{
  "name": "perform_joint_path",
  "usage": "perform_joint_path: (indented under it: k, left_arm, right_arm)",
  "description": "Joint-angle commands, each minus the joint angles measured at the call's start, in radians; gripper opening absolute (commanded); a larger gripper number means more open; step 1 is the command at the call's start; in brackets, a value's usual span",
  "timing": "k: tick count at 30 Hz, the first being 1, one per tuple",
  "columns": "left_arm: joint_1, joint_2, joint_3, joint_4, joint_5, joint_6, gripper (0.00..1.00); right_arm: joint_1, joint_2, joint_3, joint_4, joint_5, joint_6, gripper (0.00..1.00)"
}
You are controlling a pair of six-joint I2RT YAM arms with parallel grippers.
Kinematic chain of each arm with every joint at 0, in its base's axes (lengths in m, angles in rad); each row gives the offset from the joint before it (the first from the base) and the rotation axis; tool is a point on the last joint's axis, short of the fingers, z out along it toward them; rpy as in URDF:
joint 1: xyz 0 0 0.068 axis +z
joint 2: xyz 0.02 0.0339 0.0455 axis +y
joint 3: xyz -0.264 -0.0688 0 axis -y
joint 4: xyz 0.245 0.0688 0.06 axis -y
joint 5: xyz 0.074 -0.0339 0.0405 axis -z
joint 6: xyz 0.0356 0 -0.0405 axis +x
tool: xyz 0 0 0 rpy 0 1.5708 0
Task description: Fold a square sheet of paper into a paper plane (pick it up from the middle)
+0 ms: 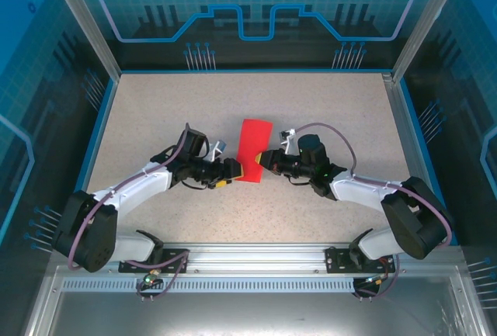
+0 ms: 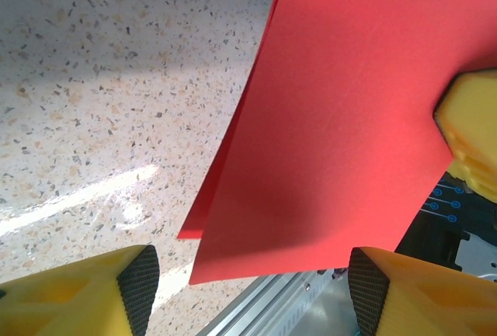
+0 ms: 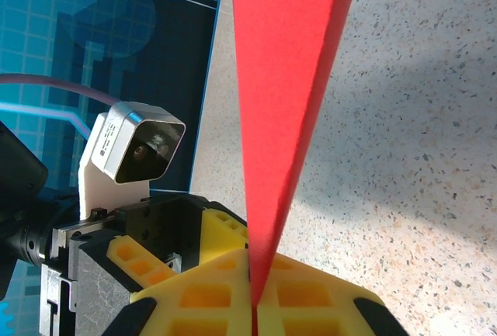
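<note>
- Two arms meet low over the middle of the table (image 1: 155, 119), and I'm listing from the near rail outward.
- Right jaws: pressed together on the right long edge of the sheet of paper (image 3: 287, 57), around its middle. My right wrist view has it edge-on, with the red rising straight out between the yellow fingers (image 3: 311, 305).
- Left jaws: apart, with nothing between the pads (image 2: 138, 289). The sheet's (image 2: 349, 119) near edge hangs just beyond the gap, and I can't see any contact.
- One right finger (image 2: 474, 134) shows at the sheet's right edge in my left wrist view.
- Sheet is doubled over, with a second red layer peeking out along its left edge. From above it reads as a narrow rectangle (image 1: 255, 138), not a dart yet.
- Where: mid-table, between the two wrists. There is a shadow on the table (image 2: 93, 80) under the near part, so that end is lifted. I can't tell whether the far end touches down.
- Key relation: the long axis runs away from the bases, and the far end leans slightly right. Only the left jaws sit by the near end; the right jaws are at the right edge, around the middle.
- My call: early fold stage. The left jaws are nearer the free left edge, so they'd likely take it next.
- Risk: the thin layers could slip apart or buckle if that grip lands off the edge.
</note>
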Motion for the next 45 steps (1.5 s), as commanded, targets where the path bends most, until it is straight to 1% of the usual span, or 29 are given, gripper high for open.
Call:
perform_joint_path:
  k: [1, 7, 14, 17, 23, 26, 28, 30, 33, 36, 38, 43, 45]
  left_arm:
    - [-0.004, -0.017, -0.004, 0.048, 0.038, -0.040, 0.69]
    - [-0.002, -0.034, 0.006, 0.053, 0.043, -0.050, 0.67]
    - [-0.003, -0.048, 0.010, 0.055, 0.043, -0.060, 0.58]
    - [-0.004, -0.067, 0.015, 0.043, 0.038, -0.061, 0.53]
    - [-0.004, -0.074, 0.021, 0.009, 0.021, -0.043, 0.35]
    - [-0.003, -0.081, 0.021, -0.014, 0.002, -0.027, 0.30]
    - [-0.003, -0.089, 0.024, -0.053, -0.033, -0.003, 0.26]
    - [-0.002, -0.096, 0.023, -0.071, -0.055, 0.011, 0.24]
    - [-0.002, -0.093, 0.016, -0.065, -0.056, 0.013, 0.20]
    - [-0.003, -0.082, 0.012, -0.061, -0.054, 0.019, 0.12]
    - [-0.003, -0.076, 0.013, -0.059, -0.053, 0.022, 0.10]
    - [-0.003, -0.049, 0.016, -0.052, -0.048, 0.029, 0.01]
    - [-0.004, -0.039, 0.013, -0.047, -0.041, 0.027, 0.00]
  right_arm:
    - [-0.010, -0.002, -0.001, 0.031, -0.020, 0.004, 0.07]
    - [-0.009, -0.006, -0.006, 0.000, -0.015, -0.017, 0.07]
    - [-0.009, -0.005, -0.005, -0.013, -0.012, -0.026, 0.07]
    - [-0.009, -0.002, -0.009, -0.015, -0.008, -0.029, 0.07]
    - [-0.009, 0.011, -0.012, 0.001, -0.012, -0.027, 0.06]
    - [-0.010, 0.014, -0.014, 0.001, -0.015, -0.028, 0.06]
    - [-0.011, 0.017, -0.015, 0.001, -0.018, -0.029, 0.06]
    - [-0.013, 0.021, -0.018, 0.003, -0.022, -0.027, 0.06]
    - [-0.013, 0.035, -0.020, 0.014, -0.031, -0.022, 0.07]
    - [-0.012, 0.048, -0.020, 0.024, -0.037, -0.020, 0.06]
    - [-0.011, 0.056, -0.018, 0.025, -0.042, -0.020, 0.07]
    - [-0.012, 0.089, -0.012, 0.036, -0.057, -0.022, 0.07]
    - [-0.012, 0.106, -0.011, 0.042, -0.063, -0.024, 0.07]
